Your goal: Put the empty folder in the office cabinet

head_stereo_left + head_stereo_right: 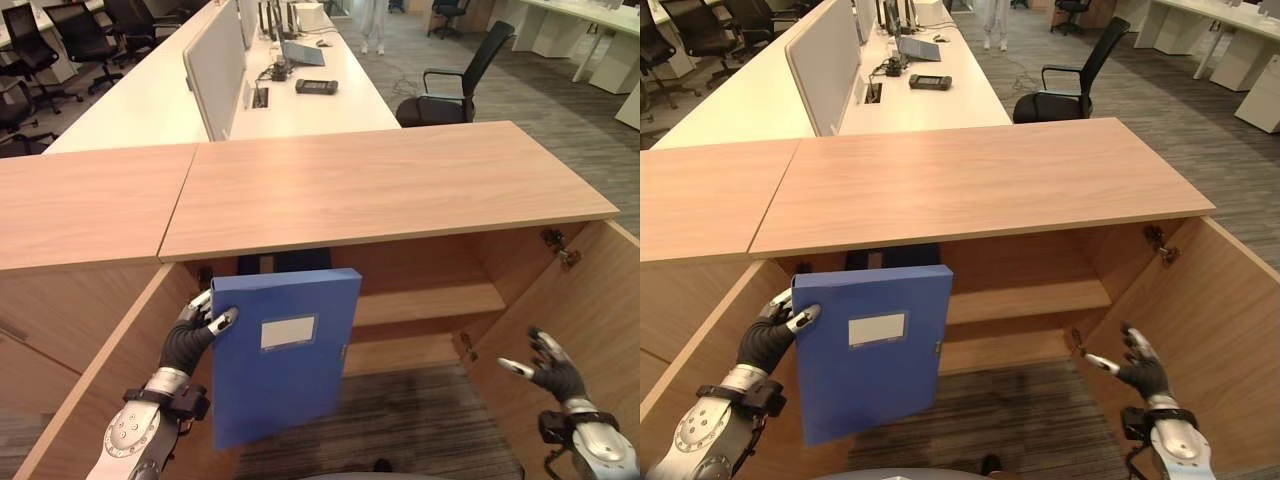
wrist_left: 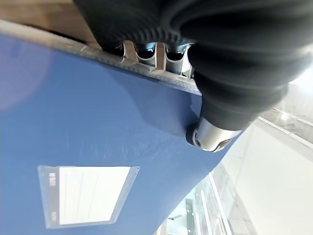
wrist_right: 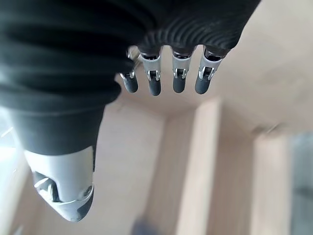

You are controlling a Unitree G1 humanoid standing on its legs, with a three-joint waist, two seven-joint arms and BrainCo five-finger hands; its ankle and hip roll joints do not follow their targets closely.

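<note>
— Cabinet [image 1: 400,190] first, since it's the biggest thing here: low, boxy, wood-grain laminate with a flat top, and both doors swung wide, presumably so the inside can be reached from the front.

— What's inside?

— One plain shelf [image 1: 425,303] of the same smooth board crossing the middle, with free space above and below it on the right-hand side. Behind the cabinet runs a long white table [image 1: 300,100] with a screen divider.

— And the folder?

— Blue folder [image 1: 285,350], a stiff rectangular box file with a matte plastic skin and a clear label pocket on its face. It hangs upright, slightly tilted, in front of the left part of the opening, not yet inside. Held upright like that, I'd judge it is meant to slide in standing, spine outward.

— Who has it?

— Left hand [image 1: 192,335]. Its fingers wrap the folder's upper left edge and the thumb presses the front face, a pinch at the corner that leaves the rest of the file free.

— The other one?

— Right hand [image 1: 1140,368] sits low by the open right door, fingers spread and relaxed, holding nothing; it looks ready to help with the folder.
</note>
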